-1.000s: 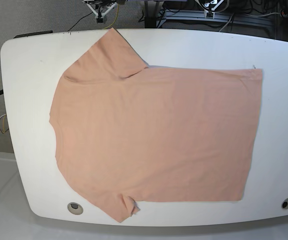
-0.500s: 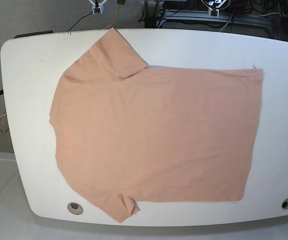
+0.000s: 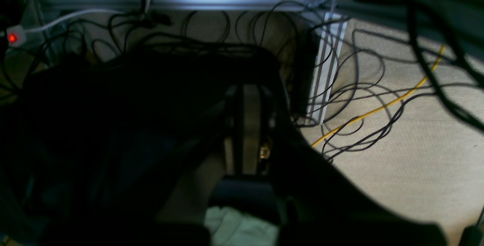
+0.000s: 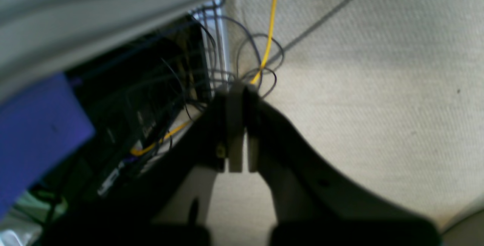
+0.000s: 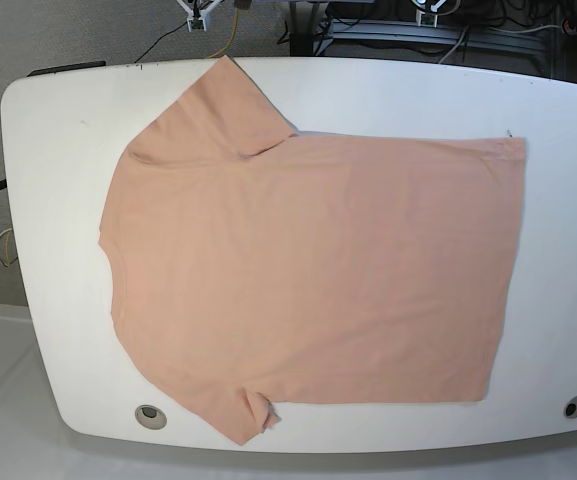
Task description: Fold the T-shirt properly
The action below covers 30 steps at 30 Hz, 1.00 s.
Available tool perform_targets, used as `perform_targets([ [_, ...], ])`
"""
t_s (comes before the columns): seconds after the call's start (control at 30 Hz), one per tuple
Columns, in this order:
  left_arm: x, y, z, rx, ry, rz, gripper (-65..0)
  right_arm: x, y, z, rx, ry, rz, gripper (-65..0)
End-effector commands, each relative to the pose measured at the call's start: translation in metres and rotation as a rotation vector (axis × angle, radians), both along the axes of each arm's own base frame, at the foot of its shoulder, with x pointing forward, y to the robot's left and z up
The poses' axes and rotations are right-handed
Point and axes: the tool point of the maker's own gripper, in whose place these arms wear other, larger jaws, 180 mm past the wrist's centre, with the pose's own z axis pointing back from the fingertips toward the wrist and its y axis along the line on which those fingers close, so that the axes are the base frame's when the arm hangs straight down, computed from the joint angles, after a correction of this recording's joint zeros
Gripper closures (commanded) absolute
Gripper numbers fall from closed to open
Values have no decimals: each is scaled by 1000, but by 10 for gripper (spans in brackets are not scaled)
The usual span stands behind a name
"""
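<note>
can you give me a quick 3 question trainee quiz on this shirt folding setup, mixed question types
1. True or false: the T-shirt has already been folded in half.
2. Multiple choice: in the base view, the sleeves lie toward which side of the table? A) that view's left B) that view's right C) one on each side
3. Short answer: how do the right gripper and the left gripper stand, and does either hold cloth?

Key
1. False: it lies spread flat, both sleeves out.
2. A: one sleeve at the far left corner, one at the near left edge.
3. Both are shut and empty, off the table, over carpet and cables.
</note>
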Motion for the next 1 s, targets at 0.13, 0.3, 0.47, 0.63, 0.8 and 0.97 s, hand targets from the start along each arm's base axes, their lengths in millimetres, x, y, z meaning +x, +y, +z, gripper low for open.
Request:
perform_targets([
  [0.13,0,16,7,18,-39,-2,-1,-4,-3,5,10,-30,1,0],
  [0.3,3,22,12,15,-68,0,0,-5,-5,8,11,-48,3,0],
  [0.47,19,29,15,34,-112,4,0,1,-8,9,0,-69,1,0],
  [0.63,19,32,17,39,-118,-1,0,-5,-8,10,0,-64,2,0],
  [0.8,13,36,18,39,-109,-24,0,-14,-9,12,-3,-55,-15,0],
  [0.97,6,51,26,62,-125,-38,0,-30,-16,18,-15,-53,-25,0],
])
